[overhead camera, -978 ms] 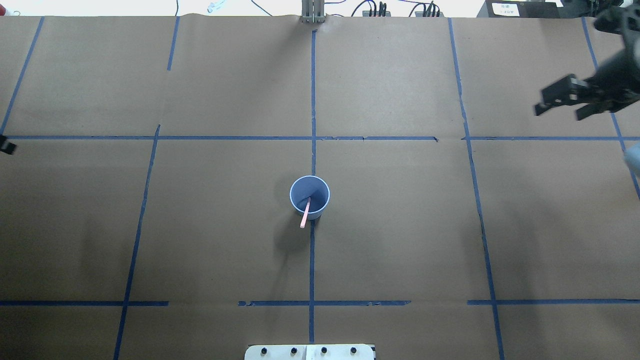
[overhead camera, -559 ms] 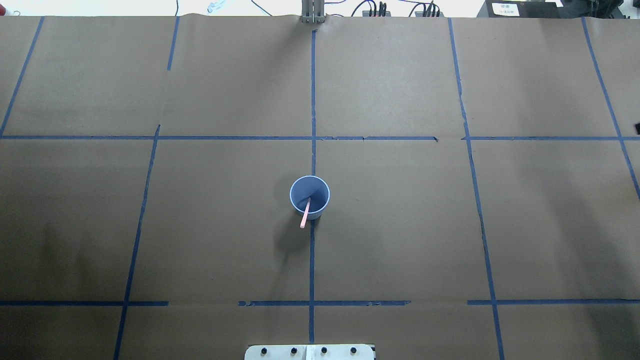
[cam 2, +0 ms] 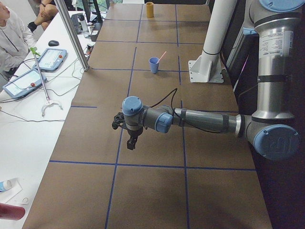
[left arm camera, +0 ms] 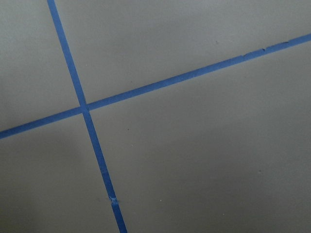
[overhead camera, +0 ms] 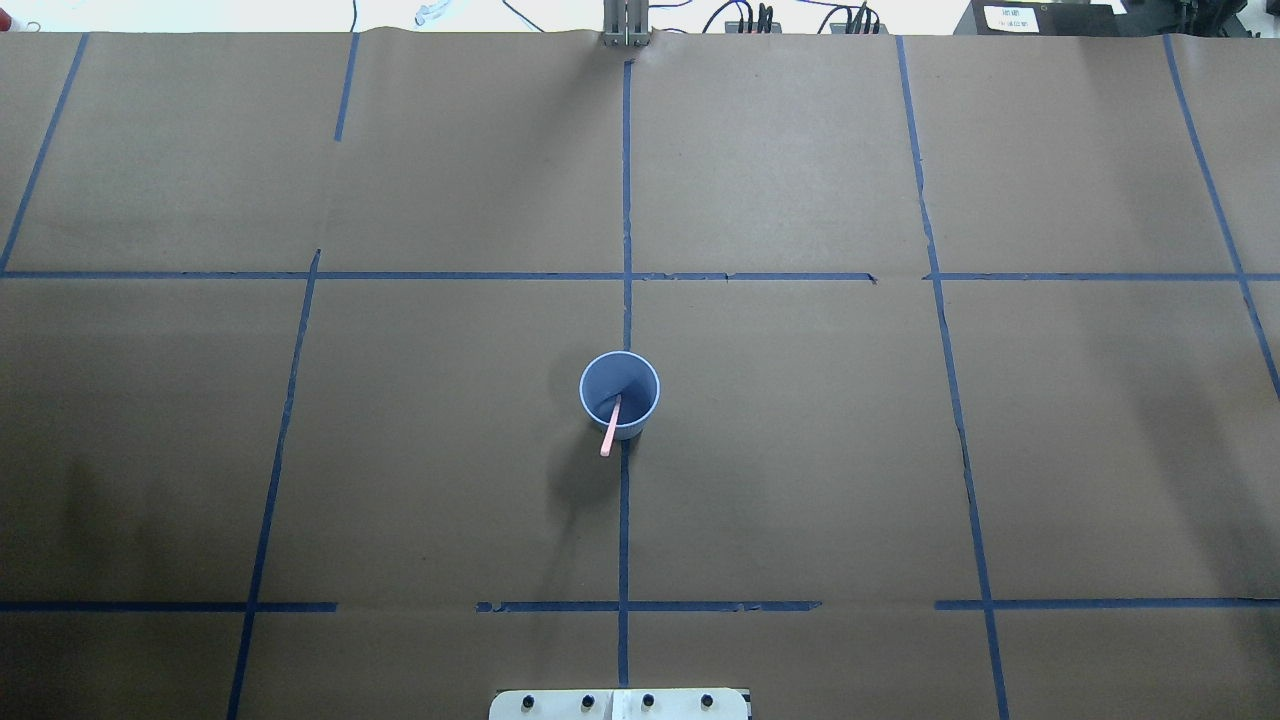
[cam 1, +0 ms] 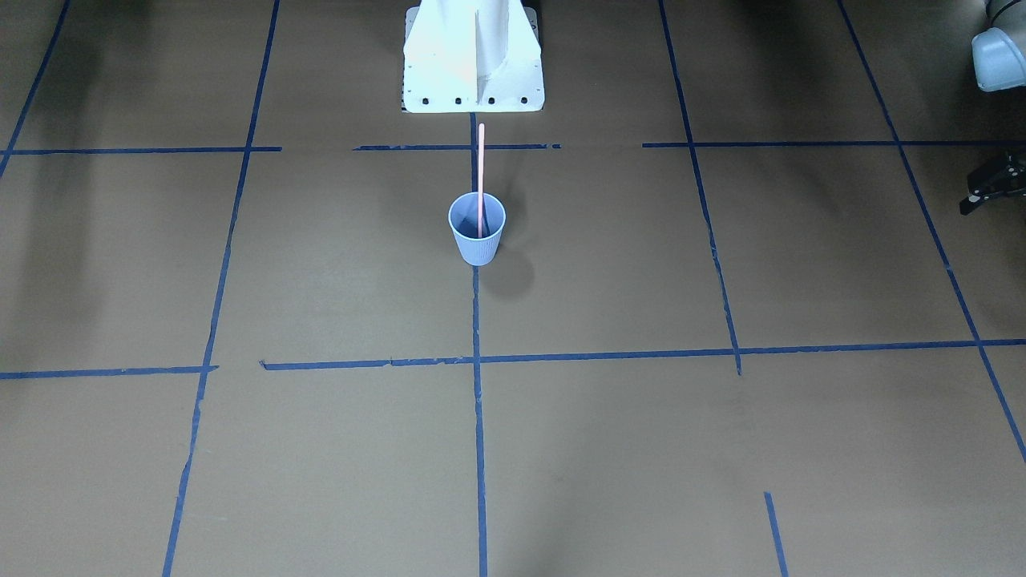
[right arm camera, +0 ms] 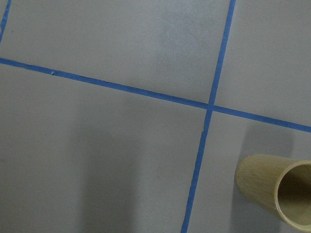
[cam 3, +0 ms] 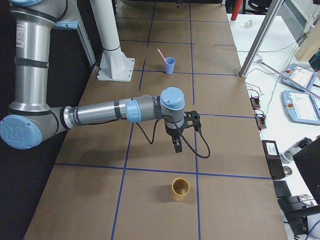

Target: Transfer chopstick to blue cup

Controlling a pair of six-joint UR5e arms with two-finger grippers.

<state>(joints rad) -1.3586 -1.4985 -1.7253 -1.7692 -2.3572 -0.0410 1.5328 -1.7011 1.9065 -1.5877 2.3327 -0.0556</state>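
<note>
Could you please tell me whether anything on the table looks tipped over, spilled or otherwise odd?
Nothing stands out. The blue cup stands upright with the chopstick leaning inside it, its top over the rim. The tan cup is upright too. The blue tape lines have a few gaps.

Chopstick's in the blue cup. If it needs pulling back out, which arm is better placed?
Nearly even: left gripper and right gripper hang far off at opposite ends. Left, marginally: overhead, the chopstick tips slightly toward that side of the blue cup.

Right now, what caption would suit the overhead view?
Thin pale pink chopstick leaning in a small light blue cup on a brown table gridded with blue tape.
</note>
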